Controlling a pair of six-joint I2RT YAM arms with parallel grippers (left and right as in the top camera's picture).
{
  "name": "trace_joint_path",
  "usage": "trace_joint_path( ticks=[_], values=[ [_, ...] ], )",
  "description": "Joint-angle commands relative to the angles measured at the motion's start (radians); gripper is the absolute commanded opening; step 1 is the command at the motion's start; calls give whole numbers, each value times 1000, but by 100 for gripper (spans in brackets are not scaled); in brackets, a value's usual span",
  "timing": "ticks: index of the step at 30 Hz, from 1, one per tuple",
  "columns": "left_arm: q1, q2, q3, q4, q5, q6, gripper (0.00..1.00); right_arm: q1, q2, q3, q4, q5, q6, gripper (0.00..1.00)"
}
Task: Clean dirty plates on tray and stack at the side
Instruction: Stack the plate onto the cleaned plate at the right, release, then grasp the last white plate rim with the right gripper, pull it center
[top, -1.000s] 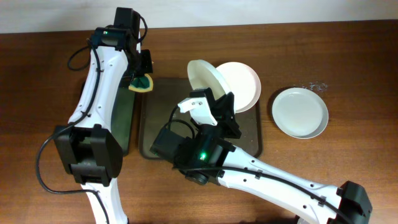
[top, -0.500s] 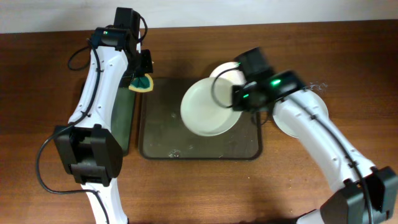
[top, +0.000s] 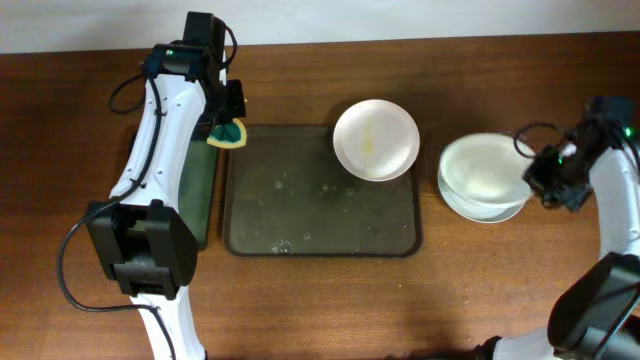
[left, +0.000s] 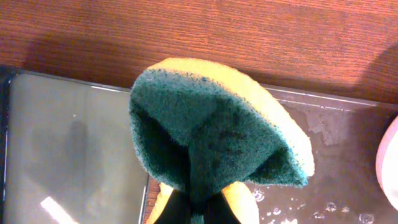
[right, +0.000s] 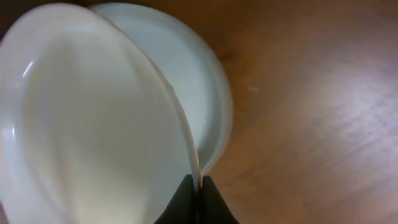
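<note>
A white plate with a yellowish smear (top: 376, 139) lies on the far right corner of the dark tray (top: 300, 215). My right gripper (top: 530, 172) is shut on the rim of a second white plate (top: 480, 165) and holds it tilted just over a third plate (top: 487, 209) that lies on the table right of the tray. The right wrist view shows the held plate (right: 93, 124) pinched at its edge by the fingers (right: 199, 186), with the lower plate (right: 208, 87) behind. My left gripper (top: 227, 133) is shut on a green-yellow sponge (left: 211, 130) above the tray's far left corner.
A narrow grey-green tray (top: 200, 190) lies along the left side of the large tray, under the left arm. The large tray's wet surface (left: 348, 155) carries drops of water. The table's far edge runs along the top of the overhead view.
My right arm has carried the plate from over the tray to the right, above the plate on the table. The smeared plate on the tray is uncovered. The left arm has not moved.
</note>
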Motion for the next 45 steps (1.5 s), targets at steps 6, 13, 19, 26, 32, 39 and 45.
trace_joint_path(
  ticks=[6, 13, 19, 26, 32, 39, 45],
  values=[
    [-5, -5, 14, 3, 11, 16, 0, -26, 10, -206, 224, -6, -31, 29],
    [-5, -5, 14, 2, 11, 16, 0, 106, 10, -41, 74, -5, -52, 51],
    [-5, -5, 14, 3, 11, 16, 0, 232, 13, 134, 21, -105, -51, 56],
    [-5, -5, 14, 2, 11, 16, 0, 468, 167, 83, 206, -100, 126, 48],
    [-5, -5, 14, 2, 11, 16, 0, 602, 351, 83, 292, -100, 272, 36],
    [-5, -5, 14, 2, 11, 16, 0, 723, 394, 82, 233, -113, 271, 33],
    [-5, -5, 14, 2, 10, 16, 0, 868, 391, 83, 112, -214, 235, 25]
  ],
)
